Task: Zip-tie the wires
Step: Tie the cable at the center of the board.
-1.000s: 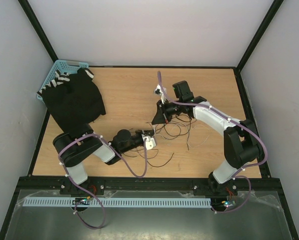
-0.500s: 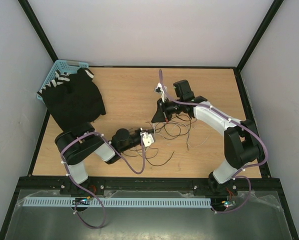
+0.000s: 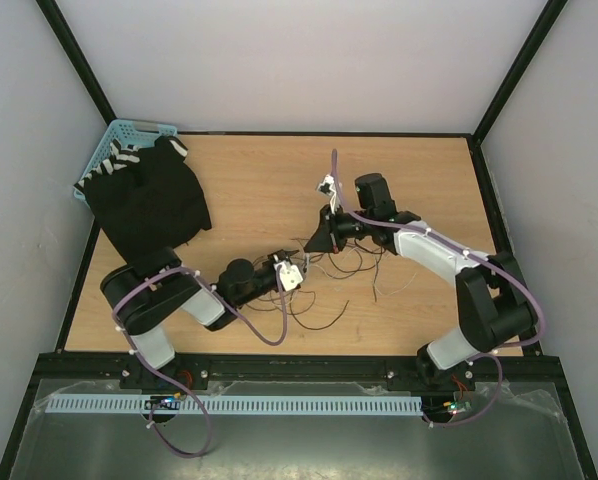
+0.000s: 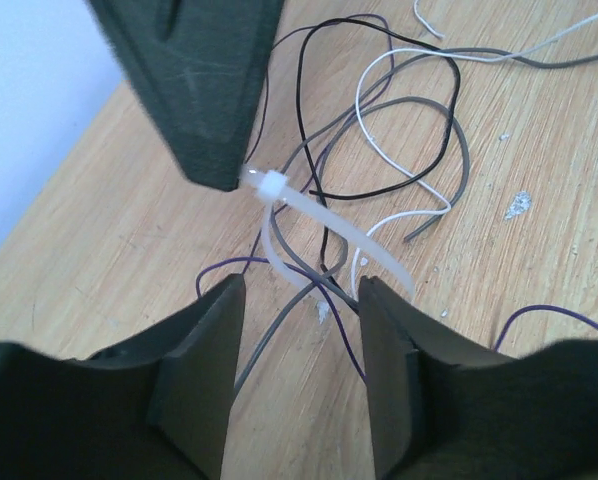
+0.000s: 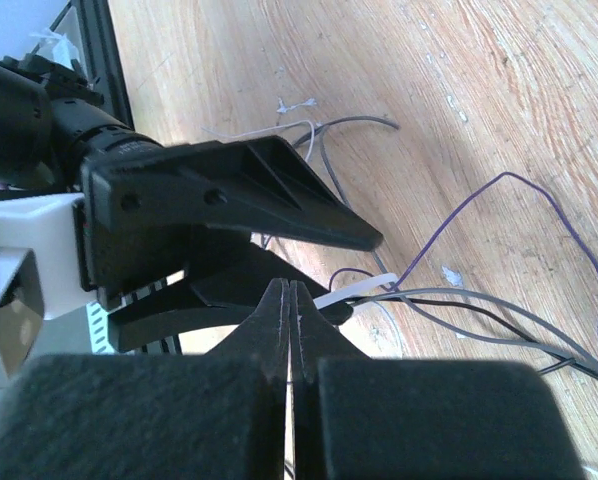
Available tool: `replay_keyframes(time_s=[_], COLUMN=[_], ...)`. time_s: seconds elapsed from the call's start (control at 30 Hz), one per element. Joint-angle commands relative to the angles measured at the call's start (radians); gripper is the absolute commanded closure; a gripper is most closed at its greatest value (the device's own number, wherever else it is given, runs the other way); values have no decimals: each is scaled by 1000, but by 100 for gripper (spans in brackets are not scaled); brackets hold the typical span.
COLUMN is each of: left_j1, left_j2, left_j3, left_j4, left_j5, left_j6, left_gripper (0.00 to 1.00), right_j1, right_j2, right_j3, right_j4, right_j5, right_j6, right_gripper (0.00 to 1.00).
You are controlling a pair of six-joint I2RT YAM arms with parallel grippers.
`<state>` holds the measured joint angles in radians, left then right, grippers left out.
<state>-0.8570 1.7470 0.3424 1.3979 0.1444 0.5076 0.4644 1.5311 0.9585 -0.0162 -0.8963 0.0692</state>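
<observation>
Parted and holding nothing, the left fingers [image 4: 204, 375] lay low over the pale wooden bench [image 3: 239, 190] near its middle, pointing right. Just beyond their tips hung the zip tie [image 4: 339, 232], a thin strip of translucent white plastic with a small square head. Two runs of strip led from that head toward the left fingers, one straight and one curved; whether they joined in a loop could not be told. The right fingers [image 5: 289, 330], reaching in from the right, were pressed tight together and pinched the short stub of strip just beside the head, holding it clear of the bench. The wires [image 3: 334, 262], a loose tangle of thin black, grey, white and purple strands, lay curling on the bench below and to the right of both pairs of fingers, and several strands crossed under the strip. At the far left corner, a black cloth with white stripes [image 3: 149, 205] spilled from a light blue plastic basket [image 3: 104, 155] onto the bench, well apart from the wires.
</observation>
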Motion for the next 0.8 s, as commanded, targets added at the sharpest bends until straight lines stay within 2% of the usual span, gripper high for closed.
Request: replay_keyframes(time_s=[0.0,0.03,0.1,0.23,0.33,0.53,0.77], left_j1=[3,3,3,2,-1,-81,-142], left_j2=[-70,-85,-119,-196,-261,-356,-343], left_j3=[-26,-32,-43,-66,-85,-105,-94], left_j4=[13,14,12,12,11,-1,-19], left_j5=[-63,-74,-99,-136,-166,-275,-304], left_j6=[-20,-23,-31,-88,-160,-244,-310], left_gripper=[39,29,20,13,13,22,29], right_j1=[9,8,12,23,35,83,130], right_j2=[-53,-56,-60,-74,-107,-200,-267], right_j3=[-42,-47,-47,-34,-67,-164,-234], right_j4=[113,116,92,40,72,188,275], right_j5=[47,87,140,254,338,558,711], right_j6=[79,99,117,130,168,316,438], right_gripper=[100,100,100,100,100,100,100])
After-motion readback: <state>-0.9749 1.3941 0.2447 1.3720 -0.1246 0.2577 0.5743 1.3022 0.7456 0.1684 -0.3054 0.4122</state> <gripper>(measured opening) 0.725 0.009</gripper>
